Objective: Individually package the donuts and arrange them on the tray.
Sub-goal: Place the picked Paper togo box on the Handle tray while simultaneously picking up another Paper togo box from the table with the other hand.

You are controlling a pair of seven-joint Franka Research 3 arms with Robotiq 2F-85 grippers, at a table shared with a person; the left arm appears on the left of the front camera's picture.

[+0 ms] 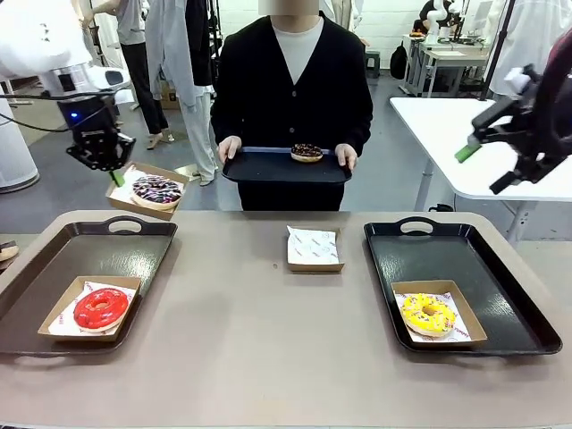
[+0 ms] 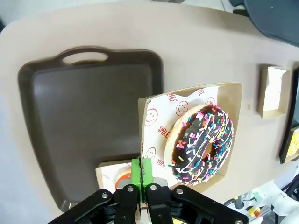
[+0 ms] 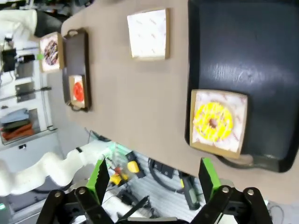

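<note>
My left gripper [image 1: 114, 170] is shut on the edge of a cardboard box [image 2: 229, 100] holding the dark purple-white sprinkled donut [image 1: 156, 189] [image 2: 202, 144], raised over the far edge of the left tray [image 1: 54, 277]. Its green fingertips [image 2: 141, 170] pinch the box rim. The red donut [image 1: 100, 308] lies boxed on that tray. On the right tray [image 1: 500, 286], the yellow donut [image 1: 429, 315] [image 3: 214, 121] sits in its box. The person holds a dark tray [image 1: 268, 170] carrying the chocolate sprinkled donut [image 1: 307, 152]. My right gripper [image 1: 474, 150] [image 3: 154, 179] hangs open, high at the right.
An empty paper-lined box [image 1: 315, 248] [image 3: 148, 33] [image 2: 273, 91] sits mid-table between the trays. The left tray's far half [image 2: 88, 116] is bare. A white table [image 1: 447, 134] stands behind at the right, and mannequins stand in the left background.
</note>
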